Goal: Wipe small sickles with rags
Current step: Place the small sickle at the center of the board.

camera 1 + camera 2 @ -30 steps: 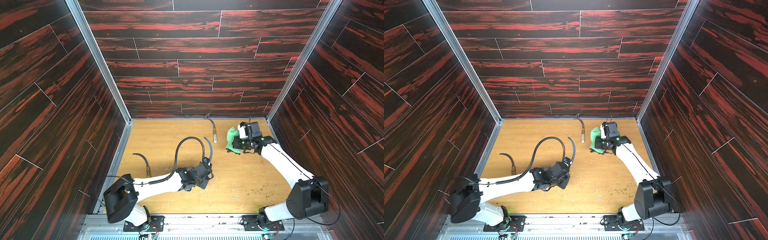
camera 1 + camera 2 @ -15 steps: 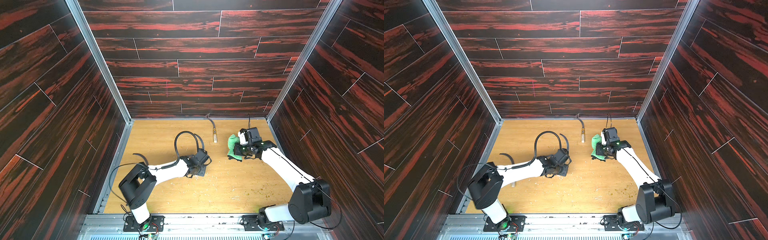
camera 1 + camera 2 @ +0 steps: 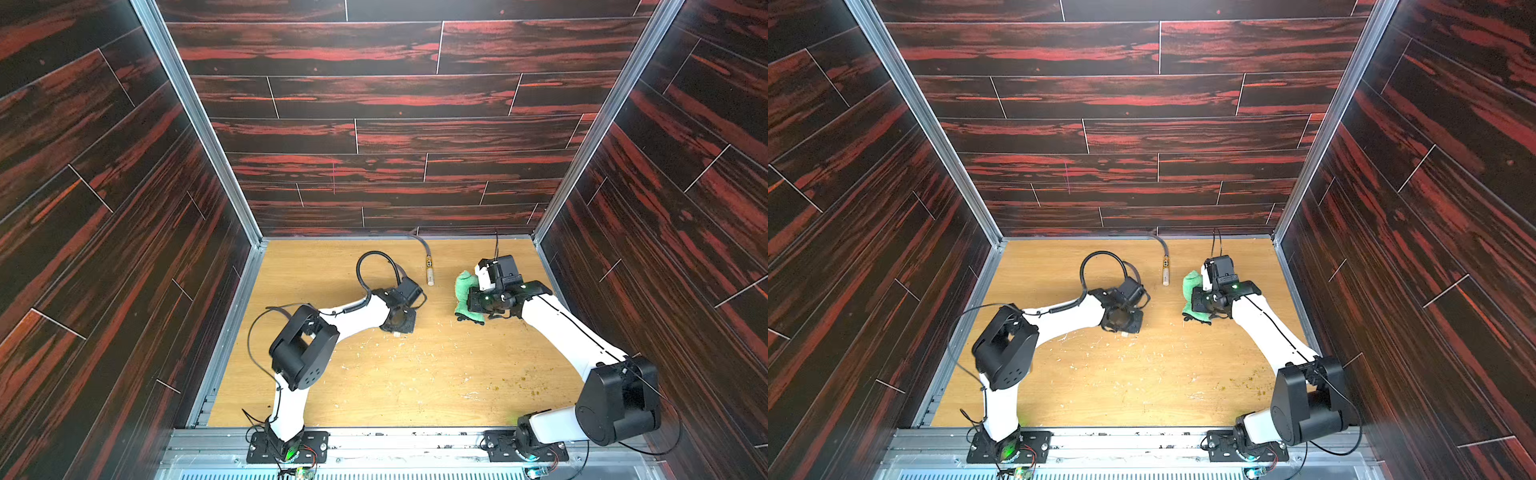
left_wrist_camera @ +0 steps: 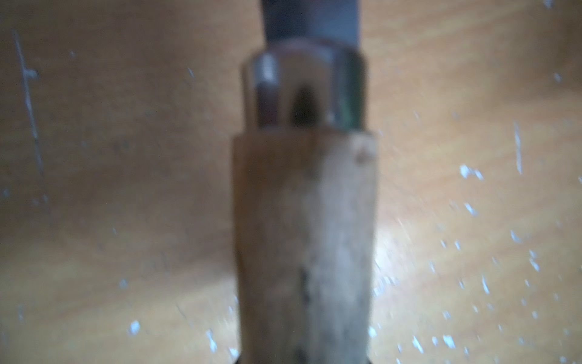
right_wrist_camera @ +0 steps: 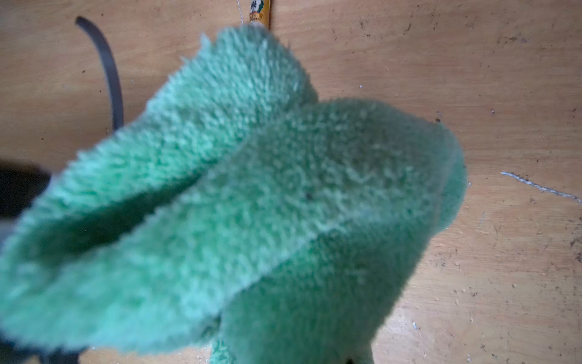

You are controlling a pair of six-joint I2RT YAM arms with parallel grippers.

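The left gripper point(image 3: 398, 323), clamped on the held sickle point(image 4: 304, 220) by its handle, has shifted slightly, staying mid-table beside the green rag point(image 3: 464, 291) pinched in the right gripper point(image 3: 478, 302), so wiping looks imminent; 1 spare sickle point(image 3: 429, 268) lies far centre.

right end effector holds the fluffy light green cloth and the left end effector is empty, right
No. The left end effector is not empty: the left wrist view shows it gripping a small dark-bladed sickle by its pale wooden handle. The right end effector does hold the fluffy light green cloth.
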